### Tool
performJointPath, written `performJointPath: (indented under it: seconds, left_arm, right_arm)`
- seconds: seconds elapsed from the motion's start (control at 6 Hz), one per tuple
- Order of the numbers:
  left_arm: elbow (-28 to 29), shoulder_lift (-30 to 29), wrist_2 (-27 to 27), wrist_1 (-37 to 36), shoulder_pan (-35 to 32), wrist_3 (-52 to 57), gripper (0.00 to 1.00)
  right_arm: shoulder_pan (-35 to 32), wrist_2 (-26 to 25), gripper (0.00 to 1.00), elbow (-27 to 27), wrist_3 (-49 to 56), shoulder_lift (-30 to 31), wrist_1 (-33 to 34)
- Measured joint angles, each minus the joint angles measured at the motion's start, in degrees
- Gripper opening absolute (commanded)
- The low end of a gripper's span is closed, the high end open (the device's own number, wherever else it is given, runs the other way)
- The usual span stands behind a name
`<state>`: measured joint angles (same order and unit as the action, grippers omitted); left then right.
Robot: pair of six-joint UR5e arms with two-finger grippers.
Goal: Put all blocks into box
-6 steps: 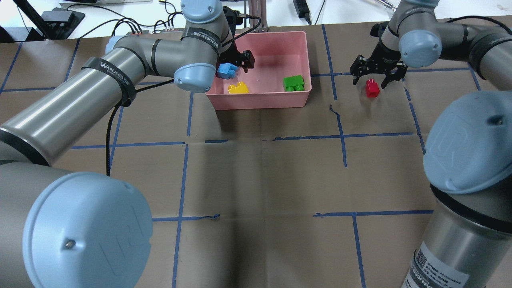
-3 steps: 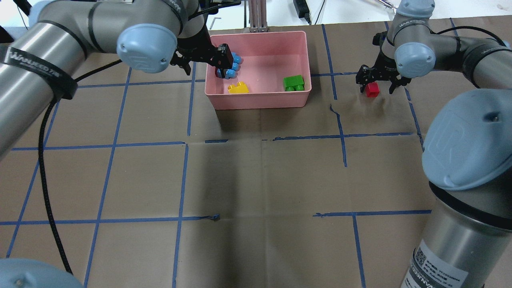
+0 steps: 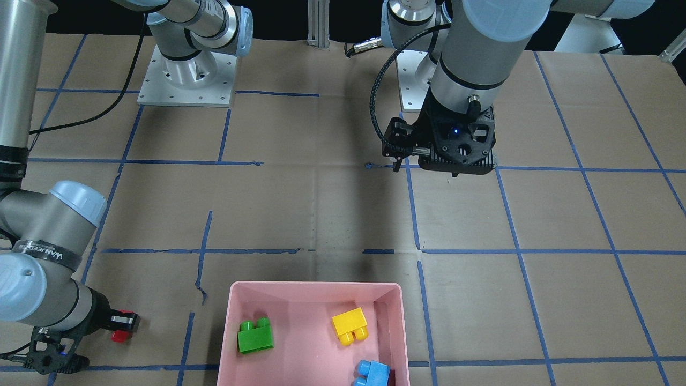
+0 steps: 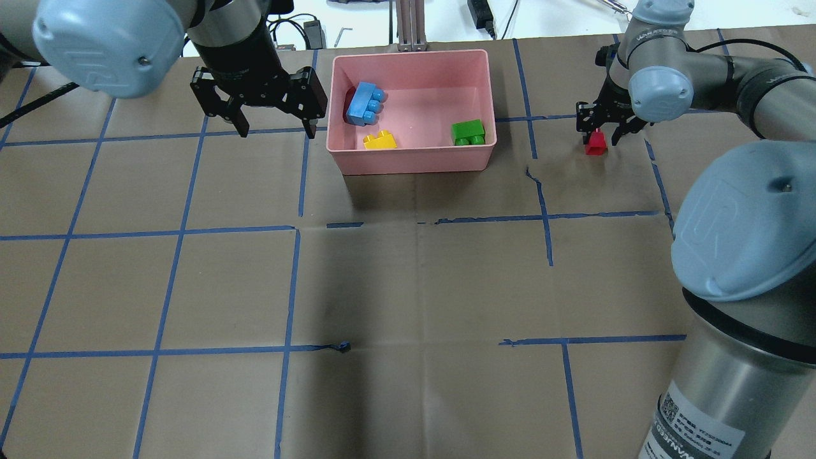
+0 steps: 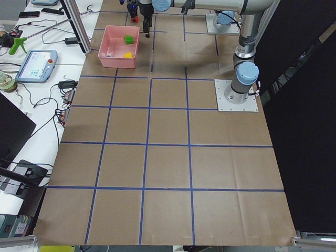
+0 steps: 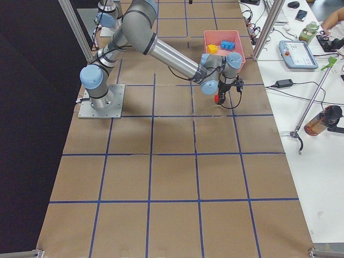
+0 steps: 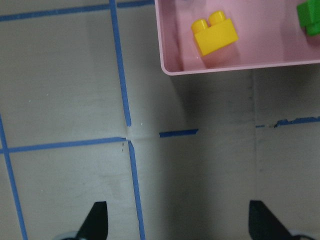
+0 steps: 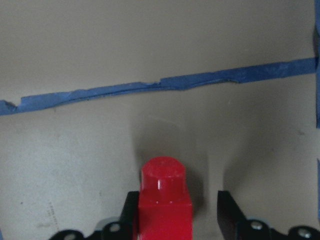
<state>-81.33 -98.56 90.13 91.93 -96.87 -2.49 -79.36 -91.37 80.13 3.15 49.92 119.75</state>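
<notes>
The pink box (image 4: pixel 414 162) holds the light-blue block (image 4: pixel 365 105), tilted against its left wall, the yellow block (image 4: pixel 380 140) and the green block (image 4: pixel 468 132). The red block (image 4: pixel 596 148) stands on the table to the right of the box. My right gripper (image 4: pixel 600 137) is low around it. In the right wrist view one finger (image 8: pixel 131 212) touches the red block (image 8: pixel 165 200) and the other stands a little off it. My left gripper (image 4: pixel 275 124) is open and empty, just left of the box; its fingertips (image 7: pixel 97 220) are wide apart over bare table.
Brown paper with blue tape lines (image 4: pixel 293 229) covers the table. An aluminium post (image 4: pixel 411 25) and cables lie behind the box. The right arm's elbow (image 4: pixel 743 223) hangs large over the near right.
My left gripper let go of the light-blue block inside the box and moved out to the left of it. My right gripper came down around the red block and its jaws narrowed.
</notes>
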Motion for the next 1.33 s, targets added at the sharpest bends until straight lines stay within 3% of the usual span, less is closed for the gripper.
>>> performJointPath:
  seconds: [0.33, 0.67, 1.0, 1.33]
  left_arm:
    - [-3.89, 4.76, 0.19, 1.17, 0.89, -0.58, 0.99]
    - [-5.54, 7.69, 0.23, 1.14, 2.45, -0.81, 1.00]
    - [-5.83, 8.20, 0.25, 0.89, 2.72, -0.98, 1.00]
    - [-5.80, 8.21, 0.16, 0.72, 2.94, -1.03, 1.00]
  right_arm:
    - [-0.06, 0.36, 0.26, -2.20, -0.19, 0.61, -1.58]
    - [-0.77, 0.85, 0.26, -8.73, -1.09, 3.77, -11.64]
    - [-7.23, 1.19, 0.26, -14.64, -8.63, 5.16, -18.80]
    - [-15.80, 1.83, 0.27, -18.80, -20.58, 2.78, -19.32]
